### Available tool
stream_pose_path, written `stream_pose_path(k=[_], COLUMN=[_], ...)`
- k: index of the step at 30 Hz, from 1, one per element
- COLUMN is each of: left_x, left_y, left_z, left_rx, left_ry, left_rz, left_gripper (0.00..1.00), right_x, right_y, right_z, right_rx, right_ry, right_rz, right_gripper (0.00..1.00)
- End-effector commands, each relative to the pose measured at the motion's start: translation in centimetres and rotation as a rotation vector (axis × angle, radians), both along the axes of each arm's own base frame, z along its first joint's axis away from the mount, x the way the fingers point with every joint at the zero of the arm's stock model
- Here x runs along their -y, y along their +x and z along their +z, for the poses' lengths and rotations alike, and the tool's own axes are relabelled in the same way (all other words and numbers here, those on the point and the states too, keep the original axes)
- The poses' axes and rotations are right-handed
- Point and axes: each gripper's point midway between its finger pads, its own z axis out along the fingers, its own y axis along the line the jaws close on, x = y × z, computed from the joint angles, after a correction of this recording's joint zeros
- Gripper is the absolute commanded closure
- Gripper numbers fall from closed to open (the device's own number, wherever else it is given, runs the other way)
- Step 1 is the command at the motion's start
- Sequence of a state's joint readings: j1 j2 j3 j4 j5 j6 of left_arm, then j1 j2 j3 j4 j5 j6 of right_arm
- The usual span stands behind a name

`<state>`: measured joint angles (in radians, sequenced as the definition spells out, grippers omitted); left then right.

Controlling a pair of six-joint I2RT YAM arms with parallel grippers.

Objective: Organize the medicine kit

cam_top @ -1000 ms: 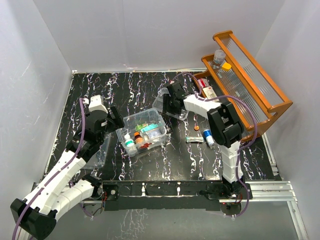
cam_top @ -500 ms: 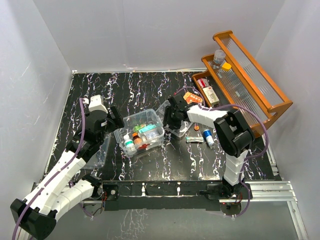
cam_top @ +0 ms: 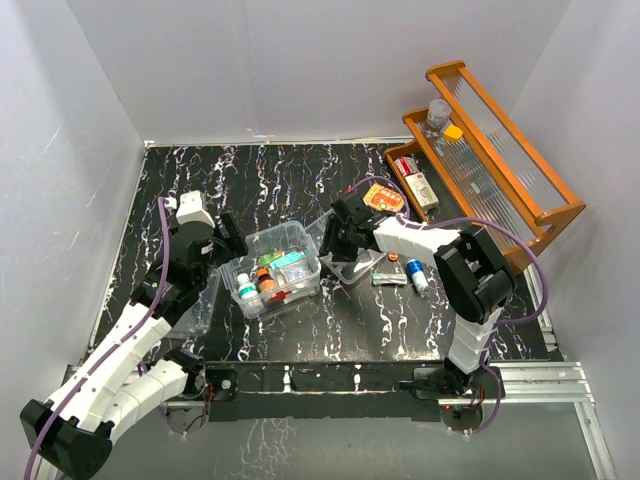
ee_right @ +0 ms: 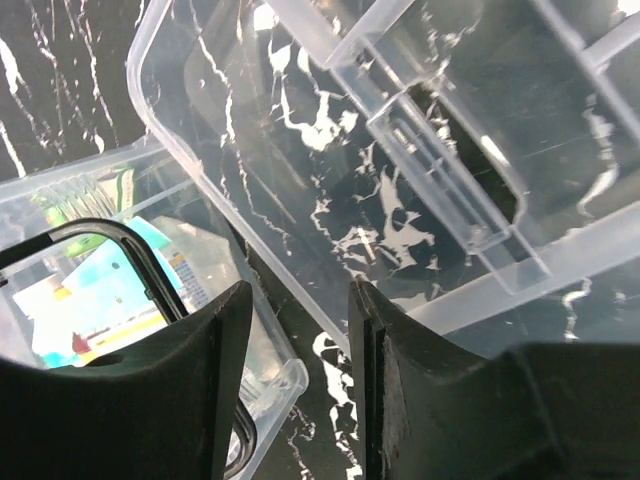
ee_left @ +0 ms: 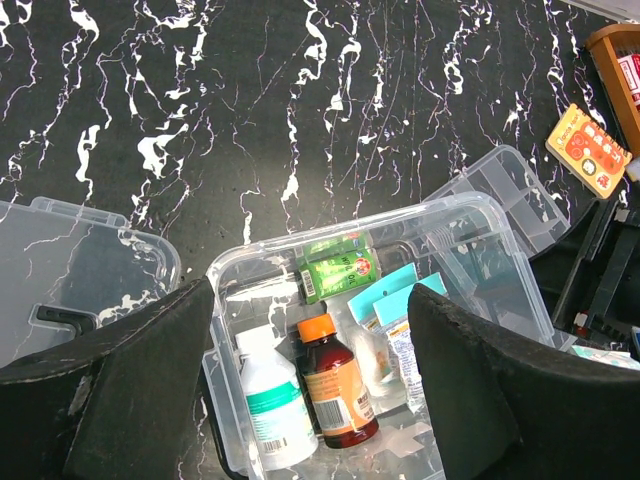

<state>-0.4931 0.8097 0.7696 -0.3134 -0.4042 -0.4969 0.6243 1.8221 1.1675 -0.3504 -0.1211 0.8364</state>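
The clear, rounded plastic medicine kit (cam_top: 312,255) sits open on the black white-veined table (cam_top: 250,180), our left gripper (ee_left: 310,300) spread over its near end and our right gripper (ee_right: 300,310) part open over a clear divided plastic tray (ee_right: 430,150) just beside it, so we should square the right gripper to that tray before closing.

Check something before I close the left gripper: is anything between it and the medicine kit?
Nothing visible. The open left gripper is right beside the medicine kit. The lid lies off to one side; the clear tray under the right gripper is beyond the kit.
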Motion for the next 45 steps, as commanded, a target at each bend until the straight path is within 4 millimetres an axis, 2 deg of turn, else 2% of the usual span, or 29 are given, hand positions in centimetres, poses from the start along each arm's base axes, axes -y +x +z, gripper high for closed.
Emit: stream_pose_path(k=[1,7,11,14,19,25,30,38,43,45], left_x=[-0.4,-0.8,-1.4,-1.6,-2.0,-1.5,-1.4,-1.4,-1.5,-1.6], left_y=[0.0,-0.2,-0.5,-0.7,-1.1,-1.7,-1.8,-1.8,-1.9,-1.9], left_z=[0.7,1.5,2.6,3.5,4.1,4.5,4.1,4.0,3.9,3.9], left_rx=[0.033,0.049,0.077,0.108,0.181,0.252,0.222,0.22,0.217,0.215], left_ry=[0.006,0.013,0.031,0.05,0.032,-0.026,-0.014,-0.017,-0.01,-0.007], left_rz=[0.013,0.019,0.022,0.008,0.01,-0.028,-0.031,-0.032,-0.029,-0.025], left_gripper=[0.23,0.23,0.23,0.22,0.22,0.22,0.22,0.22,0.22,0.22], right_x=[2.7,8.1,12.9,16.2,20.3,21.7,23.5,23.6,22.8,22.9], right_y=[3.4,4.0,3.4,2.4,0.3,-1.8,-2.4,-2.9,-3.0,-3.0], right_z=[5.1,9.7,11.1,10.4,7.1,4.7,3.3,0.3,-0.9,-1.3], right_rx=[0.201,0.367,0.452,0.434,0.279,0.192,0.173,0.091,0.057,0.048], right_ry=[-0.132,-0.279,-0.404,-0.475,-0.48,-0.474,-0.514,-0.546,-0.52,-0.524], right_rz=[-0.08,-0.183,-0.261,-0.294,-0.346,-0.389,-0.422,-0.363,-0.318,-0.31], right_gripper=[0.57,0.55,0.49,0.37,0.37,0.37,0.44,0.46,0.47,0.5])
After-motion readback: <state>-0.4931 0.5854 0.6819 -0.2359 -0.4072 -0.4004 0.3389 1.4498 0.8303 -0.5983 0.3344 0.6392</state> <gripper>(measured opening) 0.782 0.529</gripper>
